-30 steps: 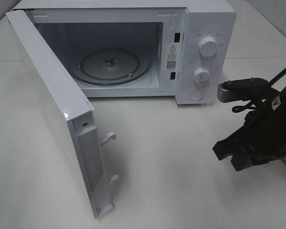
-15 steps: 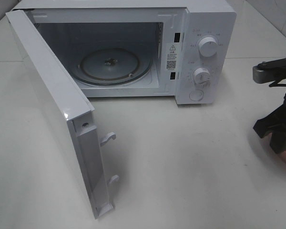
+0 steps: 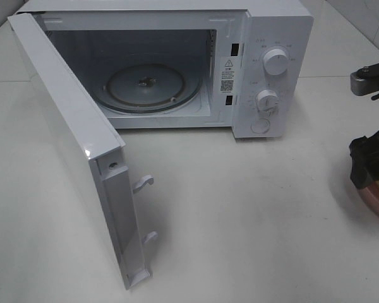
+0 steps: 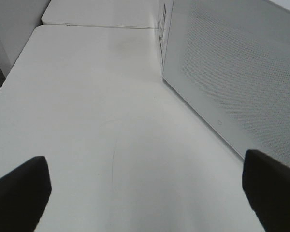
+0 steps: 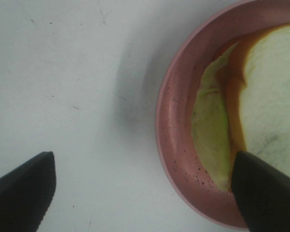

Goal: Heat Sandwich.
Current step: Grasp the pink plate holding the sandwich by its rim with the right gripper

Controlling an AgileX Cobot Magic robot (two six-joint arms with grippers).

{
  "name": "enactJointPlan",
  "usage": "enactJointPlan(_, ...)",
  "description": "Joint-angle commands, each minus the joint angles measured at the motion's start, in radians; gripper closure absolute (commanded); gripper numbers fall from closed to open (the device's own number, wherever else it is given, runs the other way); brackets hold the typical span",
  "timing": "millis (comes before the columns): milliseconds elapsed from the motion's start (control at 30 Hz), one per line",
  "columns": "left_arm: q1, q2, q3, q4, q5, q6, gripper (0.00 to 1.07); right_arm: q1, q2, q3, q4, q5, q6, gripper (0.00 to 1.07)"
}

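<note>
My right end effector is spread wide above the round pink plate at four o'clock on the white table. One finger is over the table and the other over the plate's white-bread sandwich with brown crust and green leaf. At twelve o'clock the white microwave stands open, its round glass turntable inside, and my left end effector is spread wide beside its door.

The microwave has a finely dimpled white casing, and its turntable looks like clear glass. The bench is matt white and faintly scuffed. The pink plate is glazed and speckled. The sandwich bread looks porous.
</note>
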Motion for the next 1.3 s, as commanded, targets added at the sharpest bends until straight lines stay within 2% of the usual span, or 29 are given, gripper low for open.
enactJointPlan(33, -0.004, -0.029, 0.002, -0.001, -0.003, -0.005, 0.05, -0.006, 0.035, -0.005, -0.046, -0.005, 0.038, 0.12)
enactJointPlan(667, -0.004, -0.029, 0.002, -0.001, -0.003, -0.005, 0.05, -0.006, 0.295, -0.005, -0.124, -0.140, 0.137, 0.18)
enactJointPlan(1200, -0.004, -0.029, 0.002, -0.001, -0.003, -0.005, 0.05, -0.006, 0.363, -0.005, -0.121, -0.197, 0.137, 0.22)
enactJointPlan(1300, -0.004, -0.029, 0.002, -0.001, -0.003, -0.005, 0.05, -0.006, 0.363, -0.005, -0.121, -0.193, 0.137, 0.27)
